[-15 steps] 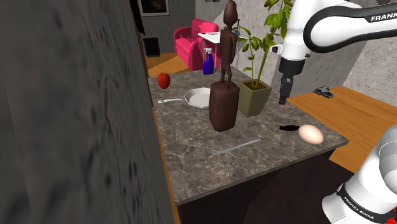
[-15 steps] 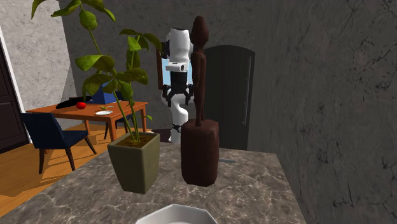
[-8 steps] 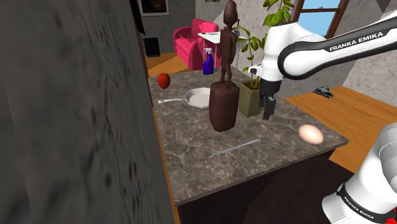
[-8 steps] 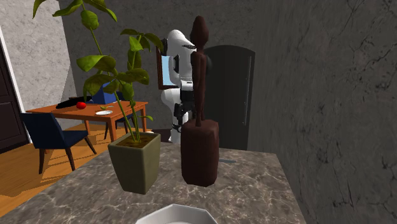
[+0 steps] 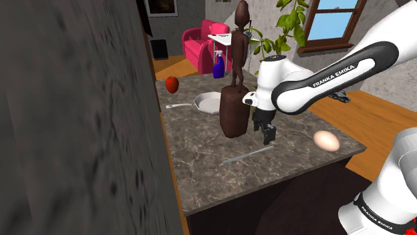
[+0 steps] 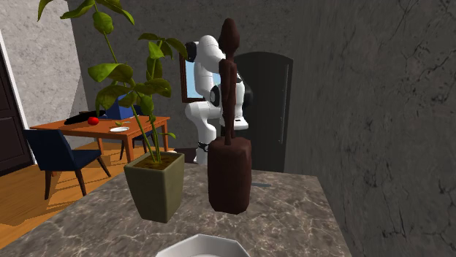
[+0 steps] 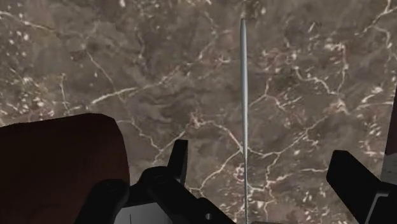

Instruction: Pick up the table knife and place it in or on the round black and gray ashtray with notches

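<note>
In the shoulder view the gripper (image 5: 268,137) hovers over the table knife (image 5: 248,155) on the near counter (image 5: 200,175), in the second exterior view the arm (image 6: 204,113) stands behind the statue (image 6: 229,175), and in the wrist view the fingers (image 7: 178,162) are apart astride it, so I judge this the reach, with lowering and closing next.

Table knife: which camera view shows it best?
The wrist view: the table knife lies long and clear on the marble counter inside the open gripper, untouched. The shoulder view shows the knife as a thin grey sliver below the gripper.
</note>
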`<act>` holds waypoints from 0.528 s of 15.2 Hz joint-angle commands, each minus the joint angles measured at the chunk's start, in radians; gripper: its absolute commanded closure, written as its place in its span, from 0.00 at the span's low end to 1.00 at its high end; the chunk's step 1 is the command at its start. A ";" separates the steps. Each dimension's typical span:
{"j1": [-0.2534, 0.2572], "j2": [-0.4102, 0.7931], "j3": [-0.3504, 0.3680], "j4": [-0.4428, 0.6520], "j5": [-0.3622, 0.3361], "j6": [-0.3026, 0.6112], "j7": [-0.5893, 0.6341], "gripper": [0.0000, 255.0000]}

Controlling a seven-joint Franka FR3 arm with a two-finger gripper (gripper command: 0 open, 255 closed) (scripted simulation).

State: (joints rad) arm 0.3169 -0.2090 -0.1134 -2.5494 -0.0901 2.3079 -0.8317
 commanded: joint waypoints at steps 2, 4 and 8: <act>0.033 0.083 0.011 -0.003 0.010 0.087 -0.085 0.00; 0.033 0.106 0.010 -0.012 0.011 0.118 -0.086 0.00; 0.031 0.153 0.008 -0.027 0.012 0.180 -0.087 0.00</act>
State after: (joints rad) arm 0.3485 -0.0729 -0.1047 -2.5742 -0.0789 2.4679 -0.9179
